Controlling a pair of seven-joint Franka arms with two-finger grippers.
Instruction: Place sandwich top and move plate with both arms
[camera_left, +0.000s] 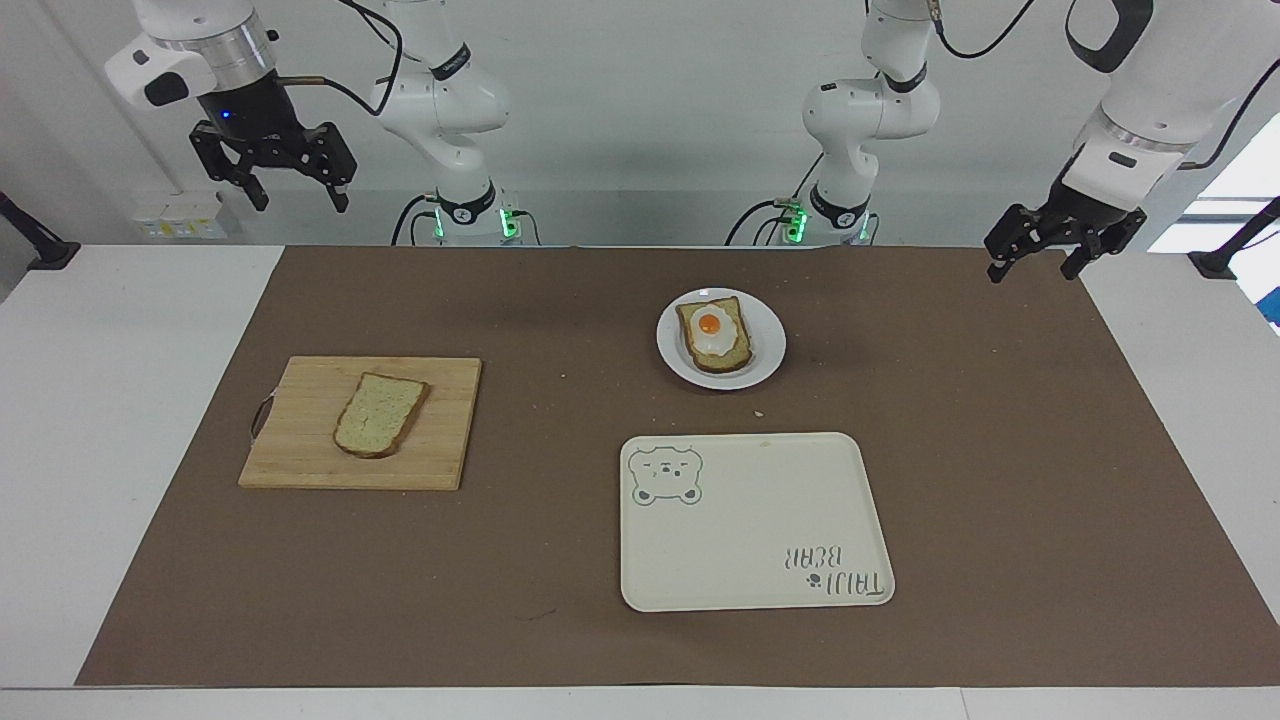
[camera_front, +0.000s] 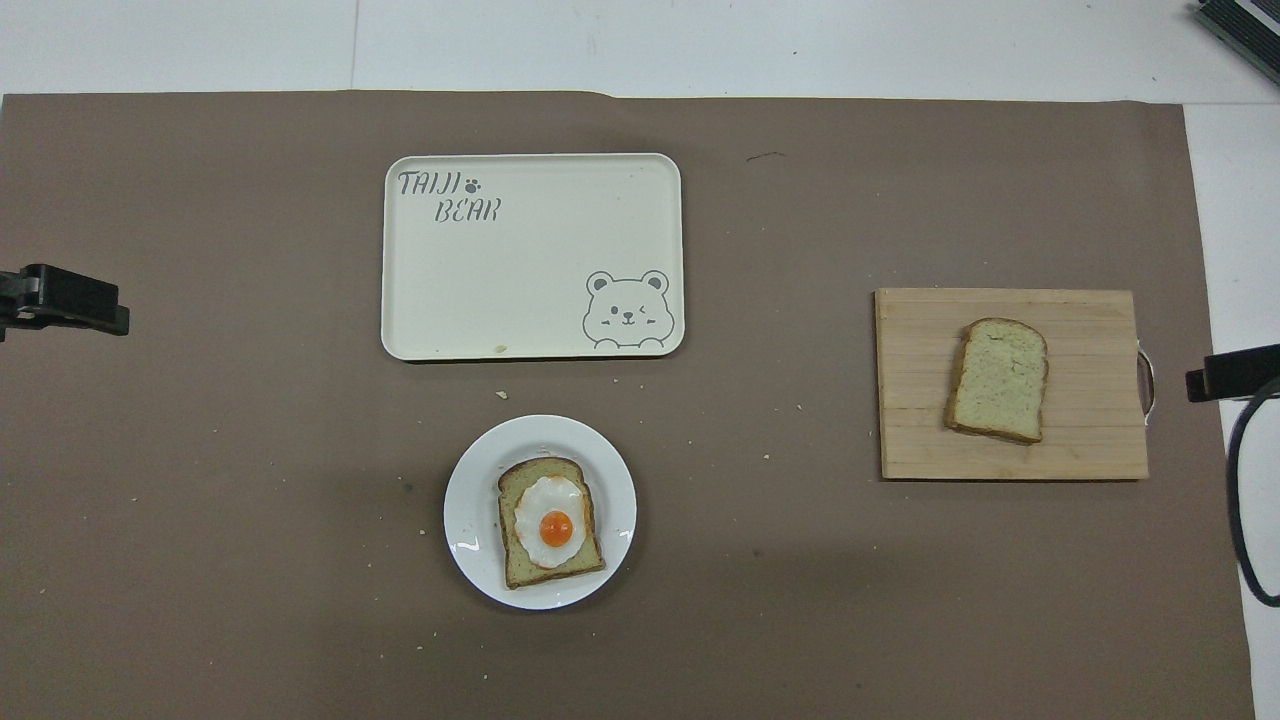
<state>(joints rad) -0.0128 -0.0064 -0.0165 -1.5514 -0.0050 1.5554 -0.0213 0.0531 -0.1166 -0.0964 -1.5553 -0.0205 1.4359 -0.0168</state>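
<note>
The sandwich top (camera_left: 380, 413) (camera_front: 998, 380), a plain pale bread slice, lies on a wooden cutting board (camera_left: 300, 460) (camera_front: 910, 440) toward the right arm's end of the table. The white plate (camera_left: 768, 345) (camera_front: 470, 540) sits near the middle and bears a bread slice with a fried egg (camera_left: 713, 335) (camera_front: 550, 525). My right gripper (camera_left: 300, 200) is open and empty, raised high over the middle of the table's side edge, at the right arm's end. My left gripper (camera_left: 1032, 272) is open and empty, raised over the middle of the mat's side edge at the left arm's end.
A cream rectangular tray with a bear drawing (camera_left: 760, 540) (camera_front: 530, 280) lies farther from the robots than the plate. A brown mat (camera_left: 560, 560) covers the table. Small crumbs lie around the plate.
</note>
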